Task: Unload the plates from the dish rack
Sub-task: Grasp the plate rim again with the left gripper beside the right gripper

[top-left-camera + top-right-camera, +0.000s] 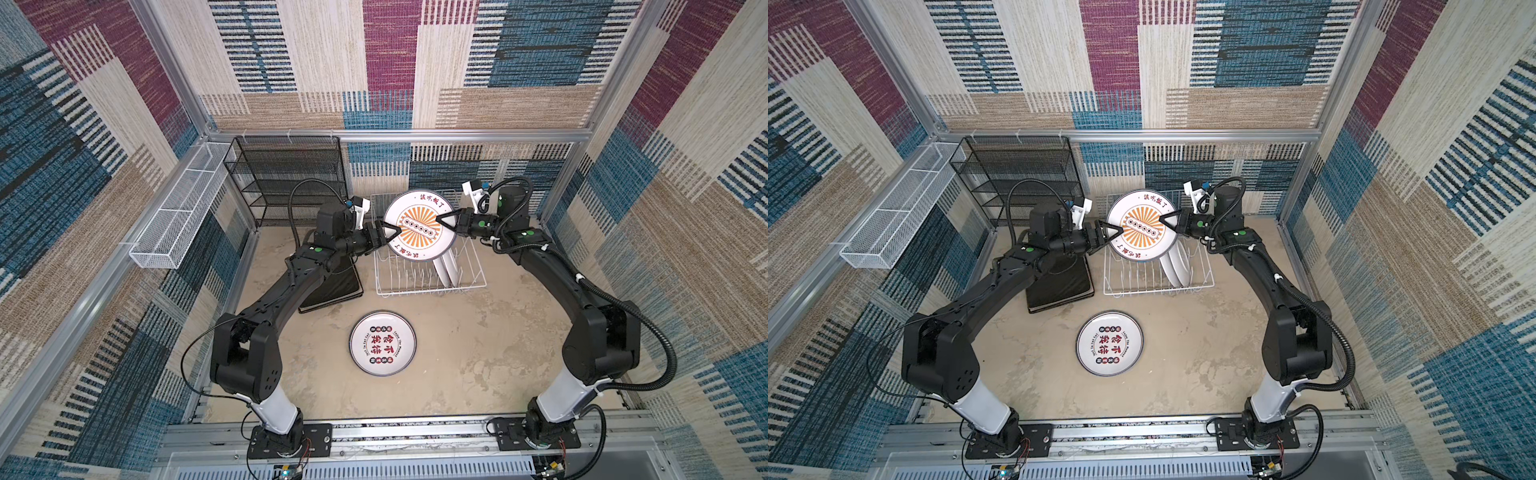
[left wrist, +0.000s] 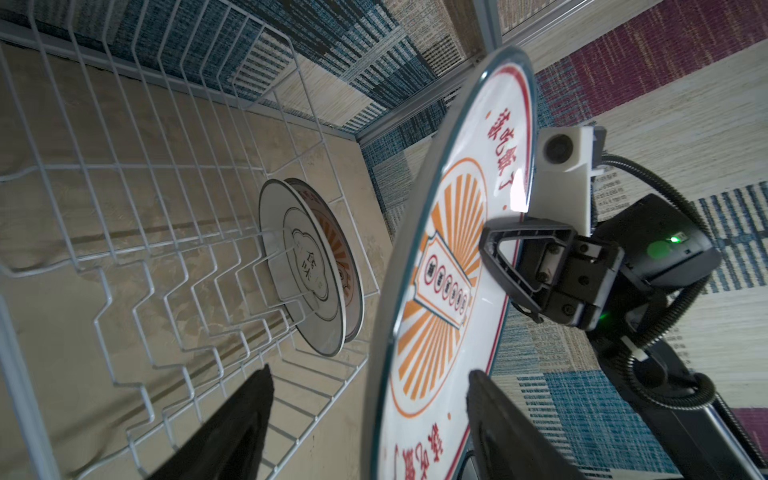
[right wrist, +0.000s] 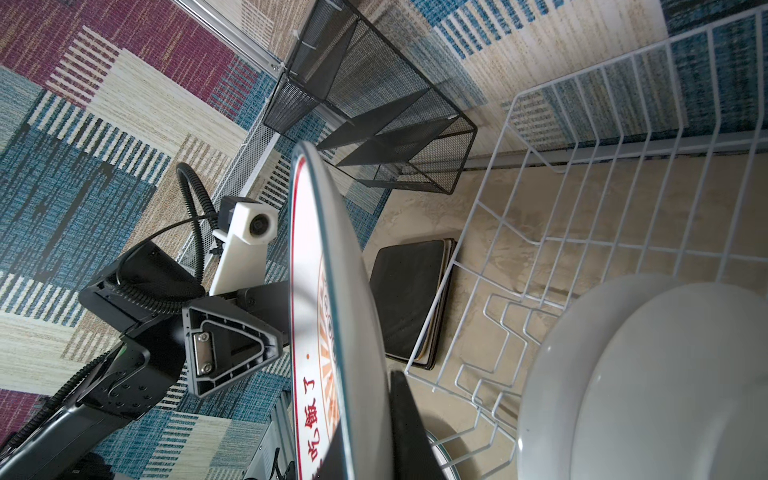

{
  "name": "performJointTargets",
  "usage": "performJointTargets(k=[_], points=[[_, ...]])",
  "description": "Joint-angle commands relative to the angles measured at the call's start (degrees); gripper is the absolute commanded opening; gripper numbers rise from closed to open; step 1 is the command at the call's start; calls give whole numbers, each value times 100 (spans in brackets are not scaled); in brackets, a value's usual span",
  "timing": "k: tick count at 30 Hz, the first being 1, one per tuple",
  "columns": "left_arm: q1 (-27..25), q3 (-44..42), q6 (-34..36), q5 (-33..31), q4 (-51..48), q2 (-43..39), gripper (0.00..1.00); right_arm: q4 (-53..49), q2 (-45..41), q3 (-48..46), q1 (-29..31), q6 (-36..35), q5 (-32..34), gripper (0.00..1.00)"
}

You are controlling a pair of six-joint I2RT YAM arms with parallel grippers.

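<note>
A round white plate (image 1: 417,232) with an orange sunburst centre hangs upright above the dish rack (image 1: 428,287), face up in both top views. My right gripper (image 1: 437,218) is shut on its right rim; the right wrist view shows the gripper (image 3: 357,436) pinching face and back. My left gripper (image 1: 395,232) straddles the left rim, open, with a gap behind the plate (image 2: 432,291) in the left wrist view. Two more round plates (image 1: 446,266) stand in the rack's right end. Another round plate (image 1: 382,343) lies flat on the table. A stack of black-backed square plates (image 1: 336,286) lies left of the rack.
A black mesh shelf unit (image 1: 286,178) stands at the back left. A long white mesh basket (image 1: 178,216) hangs on the left wall frame. The rack (image 2: 124,208) has rows of bare prongs on its left side. Walls close in at the back and sides.
</note>
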Motion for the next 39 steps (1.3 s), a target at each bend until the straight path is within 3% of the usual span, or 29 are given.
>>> performJointTargets(k=[1,8,16,20,21,26,30,33,34,39], points=[[-6,74,-465,277,717,111,68,345,95,83,2,246,-343,0],[-2,46,-742,368,1150,281,41,302,240,128,11,285,-493,0],[-16,-7,-1027,545,1441,435,23,447,302,48,20,357,-624,0],[-15,3,-978,536,1367,417,6,365,351,101,20,297,-649,3],[-13,10,-971,526,1341,403,0,348,364,101,23,286,-647,9],[-6,4,-999,554,1242,268,0,424,99,-95,20,-4,-126,36],[18,-66,-851,387,857,-9,0,180,-167,-94,18,-504,471,50],[51,-169,-781,116,504,-324,0,-88,-388,7,24,-1073,764,72],[55,-219,-759,29,390,-445,0,-120,-501,-36,20,-1291,901,96],[103,-300,-520,-174,-452,-966,0,199,-1178,-763,21,-2431,1325,100]])
